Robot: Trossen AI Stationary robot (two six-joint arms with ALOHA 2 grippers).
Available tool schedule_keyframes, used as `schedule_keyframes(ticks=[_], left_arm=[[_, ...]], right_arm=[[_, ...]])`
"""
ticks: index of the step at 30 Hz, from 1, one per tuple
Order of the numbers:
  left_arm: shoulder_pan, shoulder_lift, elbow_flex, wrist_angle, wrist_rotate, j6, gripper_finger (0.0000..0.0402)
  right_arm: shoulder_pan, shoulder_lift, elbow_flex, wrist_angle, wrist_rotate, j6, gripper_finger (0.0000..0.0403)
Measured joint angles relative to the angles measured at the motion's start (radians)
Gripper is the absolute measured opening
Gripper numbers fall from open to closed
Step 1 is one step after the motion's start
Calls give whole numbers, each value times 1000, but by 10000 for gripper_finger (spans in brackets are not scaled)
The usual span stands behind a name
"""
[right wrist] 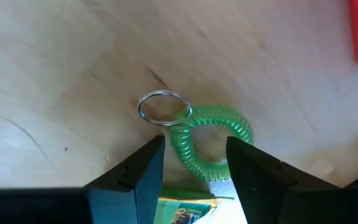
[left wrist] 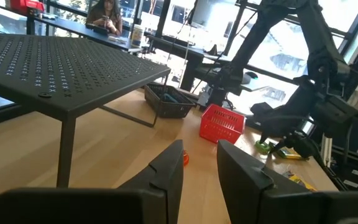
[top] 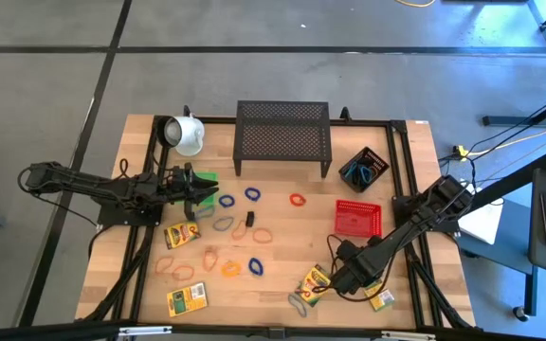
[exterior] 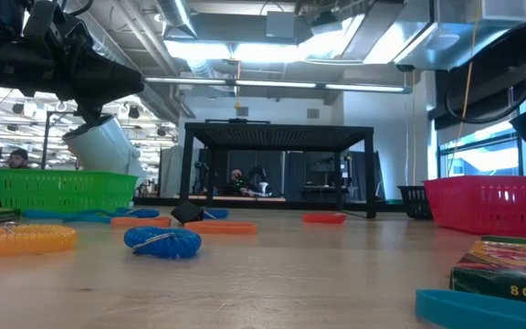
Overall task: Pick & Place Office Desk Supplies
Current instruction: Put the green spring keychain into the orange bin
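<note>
Below, the right claw (right wrist: 194,165) hangs open above a green coil loop (right wrist: 211,142) with metal ring (right wrist: 163,107) on the bench (right wrist: 73,68); the left claw (left wrist: 197,163), fingers parted and empty, faces the black mesh rack (left wrist: 61,59).

Green coil (right wrist: 211,142), red basket (top: 358,217), black perforated rack (top: 282,135)

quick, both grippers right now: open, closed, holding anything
Left gripper: open, nothing between its fingers.
Right gripper: open, holding nothing, above a green coil keyring.

Both arms are showing dark, jointed links with black cables trailing along them. Each gripper is wearing two flat, matte black fingers (right wrist: 143,167).
</note>
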Motion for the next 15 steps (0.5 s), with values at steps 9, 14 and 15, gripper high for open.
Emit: schedule_keyframes(ticks=[9,14,15], left_arm=[[0,0,0,0,0,0,91],[0,0,0,0,0,0,91],[0,0,0,0,0,0,91]], right_arm=[[-23,1,-6,32,-42,-43,151],[-27,2,-6,53,-58,-53,90],[-27,2,-6,57,-57,-53,74]])
